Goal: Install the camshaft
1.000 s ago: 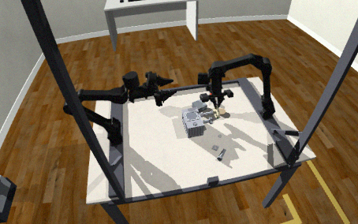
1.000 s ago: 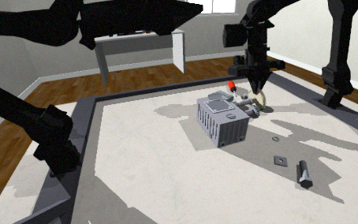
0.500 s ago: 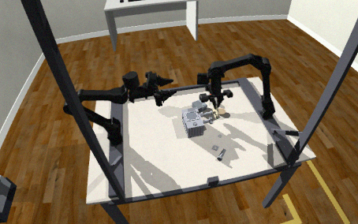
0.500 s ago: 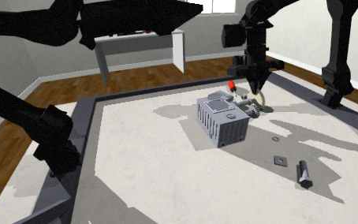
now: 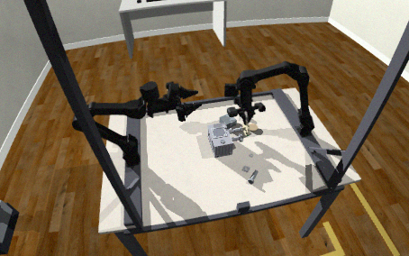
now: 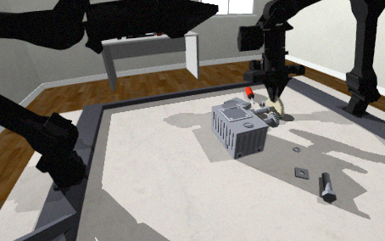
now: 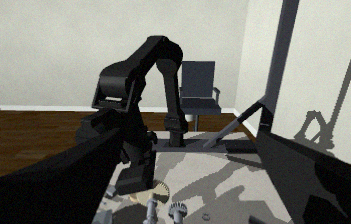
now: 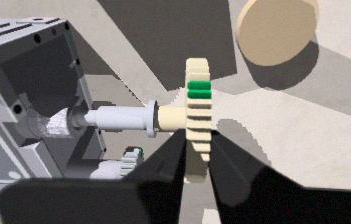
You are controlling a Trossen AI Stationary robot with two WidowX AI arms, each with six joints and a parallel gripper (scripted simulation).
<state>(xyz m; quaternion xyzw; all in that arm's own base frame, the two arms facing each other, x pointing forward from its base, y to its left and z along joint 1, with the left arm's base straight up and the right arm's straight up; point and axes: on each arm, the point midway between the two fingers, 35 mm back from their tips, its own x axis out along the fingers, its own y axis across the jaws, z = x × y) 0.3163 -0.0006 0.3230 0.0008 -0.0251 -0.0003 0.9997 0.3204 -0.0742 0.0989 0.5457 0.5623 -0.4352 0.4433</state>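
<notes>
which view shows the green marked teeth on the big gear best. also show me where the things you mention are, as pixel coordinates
The right wrist view: the green teeth (image 8: 199,90) stand out large and unobstructed there. The top, exterior and left wrist views show the gear too small to judge them.

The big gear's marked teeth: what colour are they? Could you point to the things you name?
Green, on the cream-coloured big gear (image 6: 279,106) (image 7: 161,191) (image 8: 198,112); clearest in the right wrist view.

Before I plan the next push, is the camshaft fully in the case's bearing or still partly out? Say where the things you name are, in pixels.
Partly out: the camshaft's (image 8: 124,118) collar and big gear (image 8: 198,107) stand clear of the engine case (image 8: 52,55) (image 6: 239,129).
</notes>
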